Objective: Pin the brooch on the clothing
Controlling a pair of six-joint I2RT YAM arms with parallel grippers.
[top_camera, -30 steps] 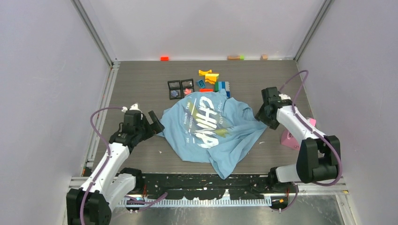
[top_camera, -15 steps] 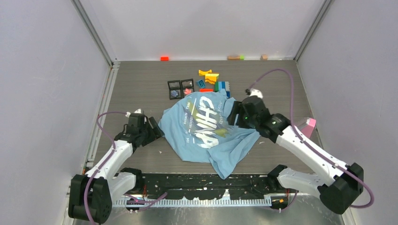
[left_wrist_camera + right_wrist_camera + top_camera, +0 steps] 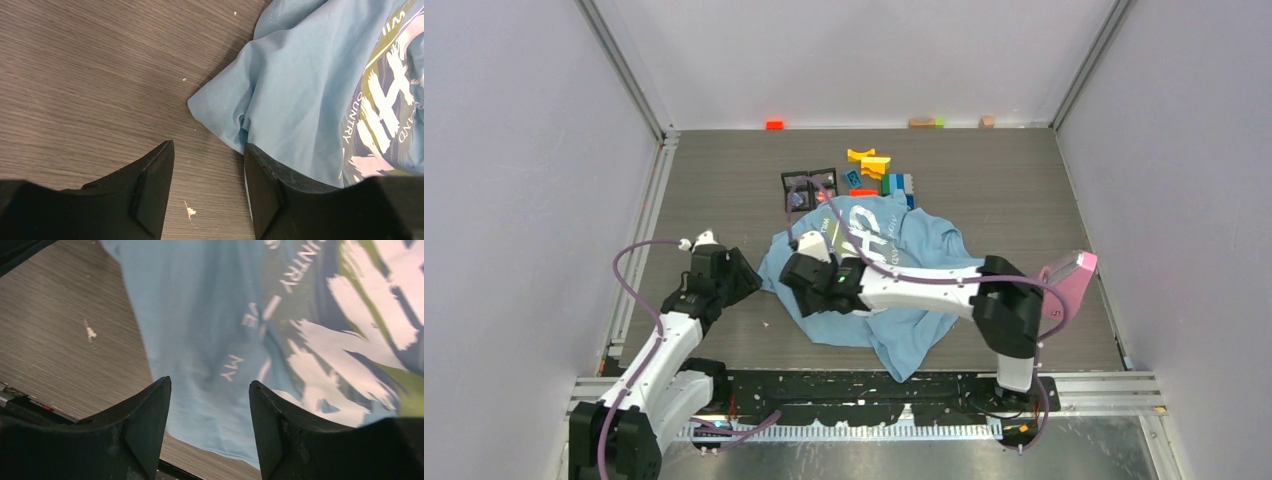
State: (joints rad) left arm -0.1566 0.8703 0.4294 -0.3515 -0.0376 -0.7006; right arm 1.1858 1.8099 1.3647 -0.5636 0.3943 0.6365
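Note:
The light blue T-shirt (image 3: 924, 250) lies crumpled at the table's middle, its white lettering partly covered by my right arm. My right gripper (image 3: 796, 275) is open over the shirt's left part; its wrist view is blurred and shows blue cloth (image 3: 200, 315) between the open jaws (image 3: 210, 381). My left gripper (image 3: 746, 278) is open at the shirt's left edge. In its wrist view bare table lies between the jaws (image 3: 209, 145) and the shirt hem (image 3: 300, 75) touches the right finger. A small pinkish-red bit, probably the brooch (image 3: 823, 194), sits in a black tray behind the shirt.
Two black trays (image 3: 797, 187) and coloured toy blocks (image 3: 879, 168) lie behind the shirt. A pink object (image 3: 1069, 280) sits at the right. Small blocks (image 3: 774, 124) line the back wall. A black rail (image 3: 874, 385) runs along the near edge.
My right arm has swung from the shirt's right side across it to its left part. My left gripper has shifted slightly by the shirt's left edge, and stays open.

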